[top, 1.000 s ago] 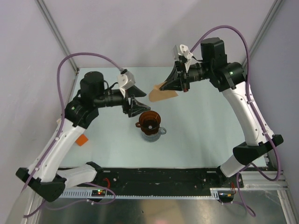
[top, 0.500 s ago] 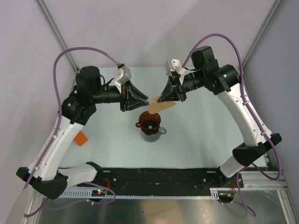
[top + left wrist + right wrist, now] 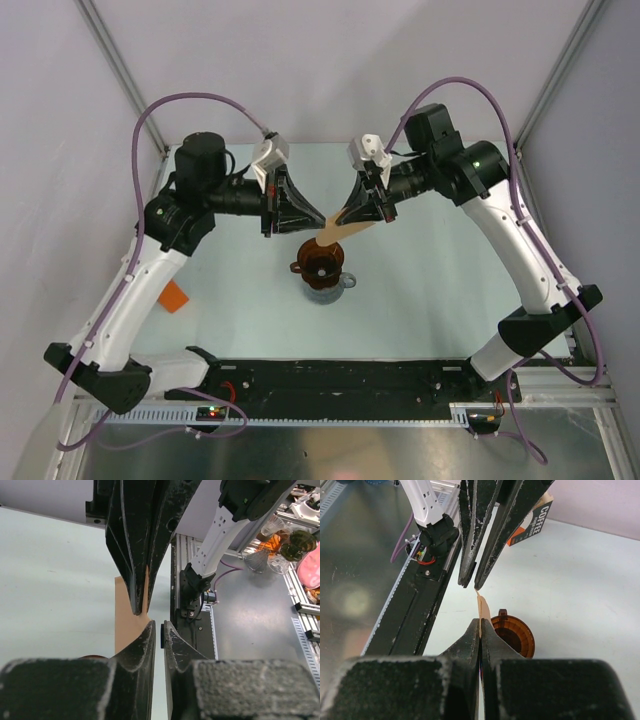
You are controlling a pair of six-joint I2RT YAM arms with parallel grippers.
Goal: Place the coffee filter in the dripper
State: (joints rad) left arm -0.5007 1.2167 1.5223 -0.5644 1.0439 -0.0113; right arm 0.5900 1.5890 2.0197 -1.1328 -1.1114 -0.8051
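Observation:
My right gripper [image 3: 333,224] is shut on the coffee filter [image 3: 346,232], a flat tan paper held edge-on [image 3: 481,607] above the dripper. The dripper [image 3: 320,263], a reddish-brown ribbed cone [image 3: 516,636], sits on a glass jug [image 3: 346,284] at mid table. My left gripper [image 3: 318,221] points at the right one, tip to tip. Its jaws [image 3: 160,625] stand a narrow slit apart with nothing between them. The filter [image 3: 127,615] lies beside its left finger [image 3: 147,635], its free corner just short of the left gripper's tips [image 3: 471,586].
A small orange box [image 3: 176,298] lies at the table's left edge; its printed side [image 3: 532,522] shows past the left fingers. The black rail [image 3: 330,378] with both arm bases runs along the near edge. Frame posts stand at the back corners.
Both arms swung inward until the tips met over the dripper. The right gripper brought the filter toward the near edge and lower. The left jaws narrowed from wide apart to a slit.

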